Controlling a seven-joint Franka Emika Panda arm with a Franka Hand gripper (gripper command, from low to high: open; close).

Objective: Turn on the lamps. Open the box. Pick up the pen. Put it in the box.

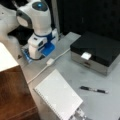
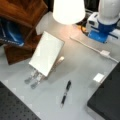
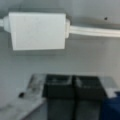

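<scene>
The lamp's cream-white shade [image 2: 68, 10] glows brightly at a front view's top; its flat side [image 1: 5, 58] shows at a front view's left edge. The box [image 1: 96, 51] stands shut at the right, black lid down and white label at the front; only its dark corner [image 2: 107, 100] shows at a front view's bottom right. The slim black pen [image 1: 94, 90] [image 2: 65, 93] lies on the table in front of the box. In the wrist view my gripper [image 3: 73, 80] is shut on nothing, just short of a white inline cable switch [image 3: 37, 31]. The front views show the gripper.
The white cable with its switch [image 1: 50, 61] [image 2: 105, 53] runs across the table. A white notebook-like panel [image 1: 58, 97] [image 2: 46, 53] lies between a brown wooden block [image 1: 13, 95] [image 2: 21, 11] and the pen.
</scene>
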